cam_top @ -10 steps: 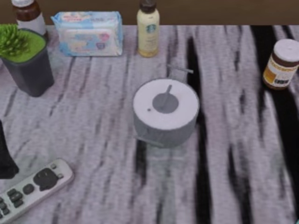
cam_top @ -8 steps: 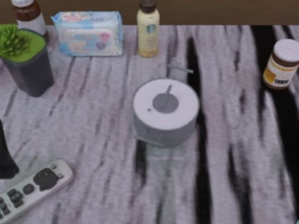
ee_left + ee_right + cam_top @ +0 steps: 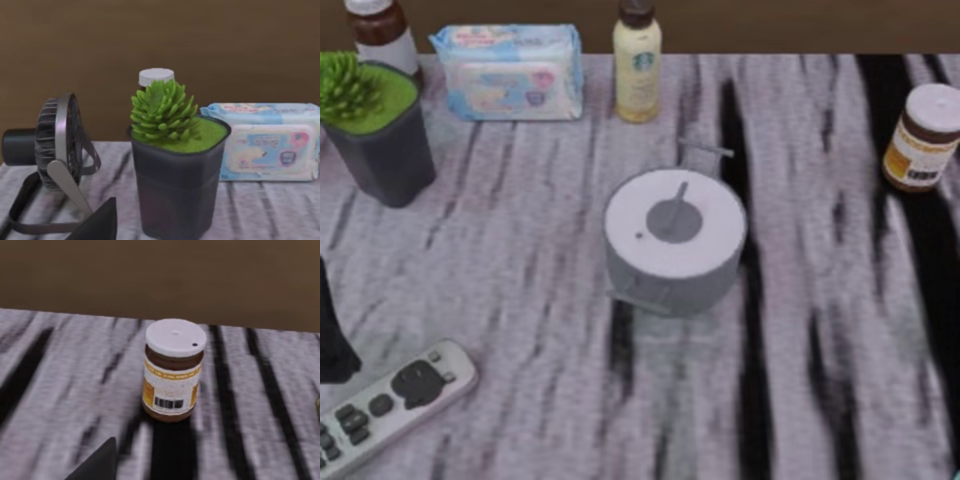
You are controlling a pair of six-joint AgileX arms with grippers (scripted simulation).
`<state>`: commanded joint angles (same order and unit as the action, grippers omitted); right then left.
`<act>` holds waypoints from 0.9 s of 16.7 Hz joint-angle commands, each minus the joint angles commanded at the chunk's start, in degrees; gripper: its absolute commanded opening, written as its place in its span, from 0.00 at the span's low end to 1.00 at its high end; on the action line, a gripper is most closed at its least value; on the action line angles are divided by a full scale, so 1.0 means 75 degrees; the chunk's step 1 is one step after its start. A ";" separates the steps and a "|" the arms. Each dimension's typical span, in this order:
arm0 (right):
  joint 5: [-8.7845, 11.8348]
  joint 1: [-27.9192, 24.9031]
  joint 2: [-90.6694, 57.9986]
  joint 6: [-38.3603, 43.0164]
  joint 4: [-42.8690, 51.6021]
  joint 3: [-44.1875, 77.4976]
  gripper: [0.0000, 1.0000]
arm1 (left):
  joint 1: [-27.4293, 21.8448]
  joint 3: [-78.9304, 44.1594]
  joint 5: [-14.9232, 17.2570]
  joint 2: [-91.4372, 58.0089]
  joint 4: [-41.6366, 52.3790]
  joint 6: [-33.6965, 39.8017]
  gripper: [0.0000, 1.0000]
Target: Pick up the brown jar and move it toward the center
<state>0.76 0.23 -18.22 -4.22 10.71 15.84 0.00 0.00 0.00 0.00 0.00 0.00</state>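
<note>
Streaked surface (image 3: pixel 520 250) | brown jar (image 3: pixel 921 137) upright at right edge, untouched | likely rigid, smooth, light; grip body below lid (image 3: pixel 175 337) | right claw (image 3: pixel 95 464) near jar, left claw (image 3: pixel 332 330) at left; fingers' state cannot be told

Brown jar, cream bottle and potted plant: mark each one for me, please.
brown jar (image 3: pixel 173 385), right wrist view, on its yellow-orange label.
cream bottle (image 3: pixel 637 75), top view, on its pale body below the dark cap.
potted plant (image 3: pixel 162 111), left wrist view, on the green leaves above the dark pot.
</note>
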 joint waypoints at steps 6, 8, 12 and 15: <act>0.0138 0.0087 -0.4003 -0.1022 0.2329 0.3581 1.00 | 0.0000 0.0000 0.0000 0.0000 0.0000 0.0000 1.00; 0.0205 0.0109 -0.5555 -0.1435 0.3211 0.5005 1.00 | 0.0000 0.0000 0.0000 0.0000 0.0000 0.0000 1.00; 0.0351 0.0153 -0.8753 -0.2307 0.4986 0.8032 1.00 | 0.0000 0.0000 0.0000 0.0000 0.0000 0.0000 1.00; 0.0463 0.0186 -1.1087 -0.2966 0.6236 1.0350 1.00 | 0.0000 0.0000 0.0000 0.0000 0.0000 0.0000 1.00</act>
<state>4.24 1.63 -101.37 -26.47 57.48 93.46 0.00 0.00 0.00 0.00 0.00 0.00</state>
